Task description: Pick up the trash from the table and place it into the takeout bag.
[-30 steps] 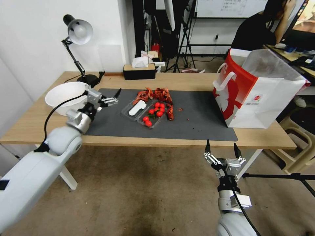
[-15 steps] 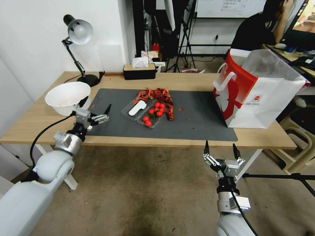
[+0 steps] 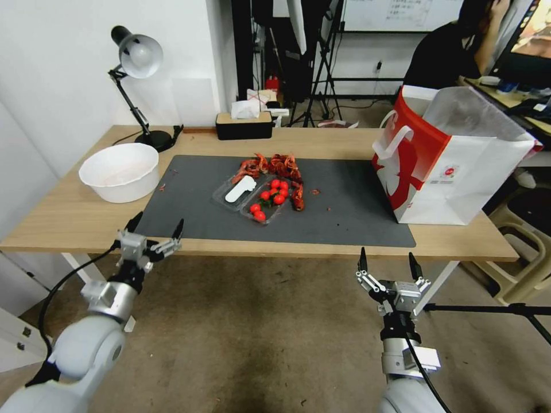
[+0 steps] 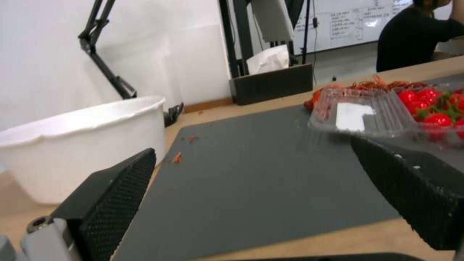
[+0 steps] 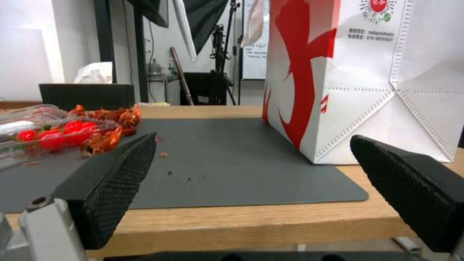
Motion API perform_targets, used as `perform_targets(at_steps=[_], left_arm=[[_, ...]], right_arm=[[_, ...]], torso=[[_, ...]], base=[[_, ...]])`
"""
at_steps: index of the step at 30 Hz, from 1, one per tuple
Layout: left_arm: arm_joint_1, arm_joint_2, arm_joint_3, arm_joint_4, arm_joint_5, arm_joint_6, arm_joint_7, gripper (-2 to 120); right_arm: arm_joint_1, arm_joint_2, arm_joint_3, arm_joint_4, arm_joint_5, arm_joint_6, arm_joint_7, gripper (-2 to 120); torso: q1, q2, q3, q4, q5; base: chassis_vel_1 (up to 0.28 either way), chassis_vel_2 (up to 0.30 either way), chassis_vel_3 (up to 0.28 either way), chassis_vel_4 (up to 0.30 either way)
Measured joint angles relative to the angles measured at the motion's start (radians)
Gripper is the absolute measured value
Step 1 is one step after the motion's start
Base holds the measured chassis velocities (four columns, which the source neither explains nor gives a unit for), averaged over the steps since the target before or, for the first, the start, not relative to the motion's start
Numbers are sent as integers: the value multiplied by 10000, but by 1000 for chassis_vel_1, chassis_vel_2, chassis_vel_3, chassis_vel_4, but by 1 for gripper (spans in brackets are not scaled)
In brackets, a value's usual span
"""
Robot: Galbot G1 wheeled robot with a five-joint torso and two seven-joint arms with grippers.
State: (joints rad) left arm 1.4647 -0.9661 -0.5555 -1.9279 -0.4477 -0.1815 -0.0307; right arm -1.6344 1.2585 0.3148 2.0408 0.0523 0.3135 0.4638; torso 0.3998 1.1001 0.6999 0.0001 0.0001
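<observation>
Left gripper (image 3: 156,226) empty, spread at table (image 3: 69,221) edge, trash (image 3: 270,186) well beyond

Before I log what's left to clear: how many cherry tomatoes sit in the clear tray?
8 show, bunched in the clear tray's right compartment on the grey mat: six toward the back, two nearer the front. More may hide beneath them.

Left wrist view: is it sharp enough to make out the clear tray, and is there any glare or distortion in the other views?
Left wrist view: soft blur throughout, yet the clear tray and its tomatoes stay readable. Head view: wide-angle bowing at the edges, and even light with no strong glare on the mat. Right wrist view: the takeout bag is bright but its print is legible.
</observation>
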Motion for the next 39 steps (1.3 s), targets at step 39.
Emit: perform_targets(at_steps=[39], left_arm=[[1332,-1024,-462,94,486,-943,52,100]], right_arm=[[140,32,-164,-325,-82,-10,-9,100]], torso=[[2,-2,1,-1,-1]], base=[[0,0,0,0]])
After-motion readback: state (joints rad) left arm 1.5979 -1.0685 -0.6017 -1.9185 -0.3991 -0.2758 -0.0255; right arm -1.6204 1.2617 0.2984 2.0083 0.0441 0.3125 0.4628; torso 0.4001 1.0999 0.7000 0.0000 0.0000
